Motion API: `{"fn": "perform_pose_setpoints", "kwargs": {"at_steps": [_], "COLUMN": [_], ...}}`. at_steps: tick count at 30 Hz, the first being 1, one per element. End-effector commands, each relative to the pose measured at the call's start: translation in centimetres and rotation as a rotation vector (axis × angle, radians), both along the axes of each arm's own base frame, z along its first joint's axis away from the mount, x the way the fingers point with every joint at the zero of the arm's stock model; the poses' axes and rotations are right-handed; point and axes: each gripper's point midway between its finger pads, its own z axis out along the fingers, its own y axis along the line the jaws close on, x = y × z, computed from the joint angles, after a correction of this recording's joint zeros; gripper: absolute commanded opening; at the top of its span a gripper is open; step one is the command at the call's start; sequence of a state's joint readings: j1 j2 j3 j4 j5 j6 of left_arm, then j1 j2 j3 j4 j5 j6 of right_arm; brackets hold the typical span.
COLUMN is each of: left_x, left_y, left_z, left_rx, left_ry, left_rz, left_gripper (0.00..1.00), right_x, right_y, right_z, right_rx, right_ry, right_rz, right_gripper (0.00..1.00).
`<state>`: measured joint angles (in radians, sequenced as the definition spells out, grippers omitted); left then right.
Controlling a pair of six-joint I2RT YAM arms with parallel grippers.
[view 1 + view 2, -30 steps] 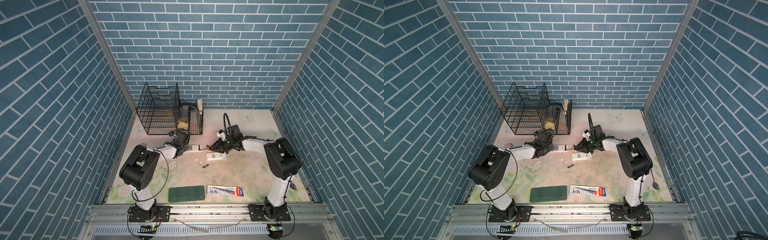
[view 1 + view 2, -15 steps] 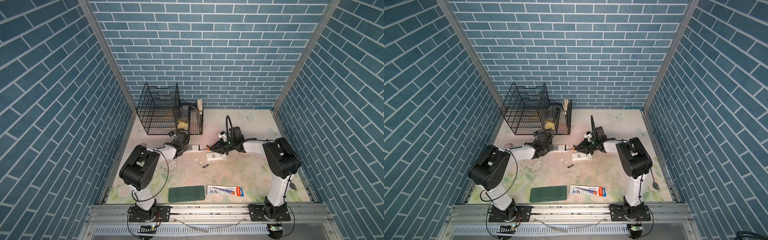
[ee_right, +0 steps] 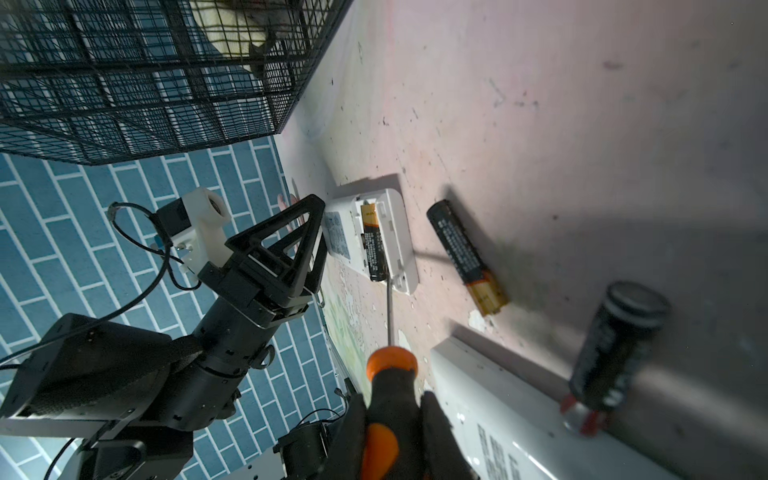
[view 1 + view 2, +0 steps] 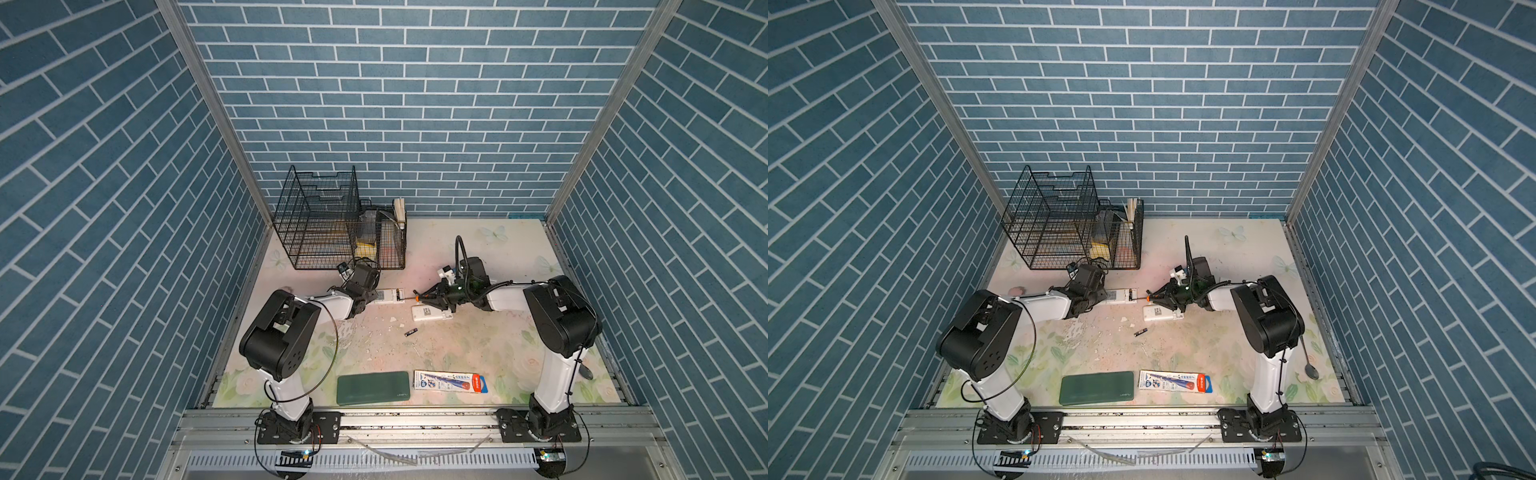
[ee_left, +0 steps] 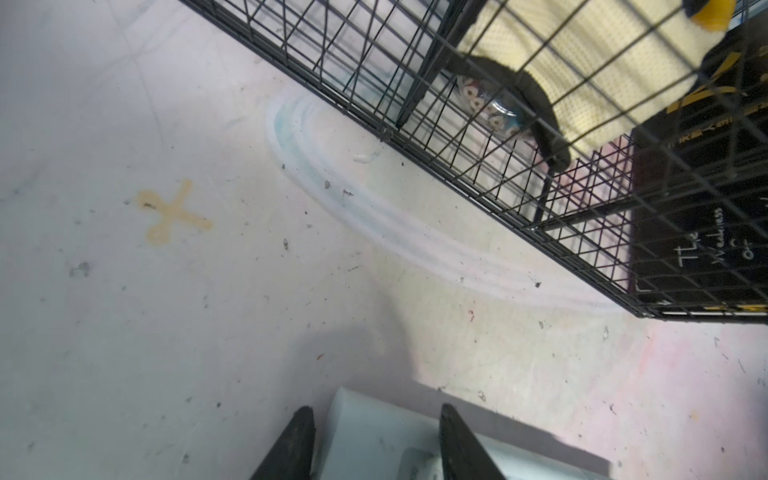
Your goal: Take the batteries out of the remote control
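The white remote control (image 4: 390,295) (image 3: 395,232) lies face down with its compartment open. One of the batteries (image 3: 372,245) sits inside it. My left gripper (image 5: 376,409) (image 4: 371,296) is shut on the remote's far end. My right gripper (image 3: 392,399) (image 4: 430,298) is shut on the orange-and-black screwdriver (image 3: 390,374). The screwdriver's tip rests at the near end of that battery. Another battery (image 3: 465,257) (image 4: 410,331) (image 4: 1140,331) lies loose on the table. A second white remote (image 3: 498,399) (image 4: 432,312) lies beside my right gripper.
A blurred black cylinder with a red tip (image 3: 615,353) lies by the second remote. A black wire cage (image 4: 320,220) stands behind the left gripper. Near the front edge lie a green case (image 4: 372,387) and a flat printed pack (image 4: 451,381). A spoon (image 4: 1310,370) lies front right.
The right wrist has turned slightly. The screwdriver tip stays at the remote's open end. The left arm has not moved.
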<state>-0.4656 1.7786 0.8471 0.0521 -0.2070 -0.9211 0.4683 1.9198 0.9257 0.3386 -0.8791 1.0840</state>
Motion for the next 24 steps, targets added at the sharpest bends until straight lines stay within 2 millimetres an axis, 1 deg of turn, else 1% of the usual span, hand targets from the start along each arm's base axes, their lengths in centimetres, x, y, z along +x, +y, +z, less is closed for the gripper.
{"fn": "perform_pose_setpoints", "kwargs": {"at_steps": [1, 7, 24], "left_x": [-11.3, -11.5, -12.2], "left_y": [0.8, 1.1, 1.4], "left_z": [-9.7, -9.6, -10.2], "left_rx": [0.041, 0.048, 0.053], "left_ry": [0.477, 0.479, 0.494], "left_rz": [-0.094, -0.092, -0.087], "left_gripper": [0.49, 0.49, 0.48], "right_x": [1.5, 1.7, 1.5], "right_y": [1.1, 0.3, -0.3], "right_z": [0.4, 1.0, 2.1], "right_rx": [0.003, 0.016, 0.132], "right_ry": [-0.091, -0.1, -0.094], "right_rz": [-0.069, -0.112, -0.215], "right_gripper": [0.0, 0.0, 0.0]}}
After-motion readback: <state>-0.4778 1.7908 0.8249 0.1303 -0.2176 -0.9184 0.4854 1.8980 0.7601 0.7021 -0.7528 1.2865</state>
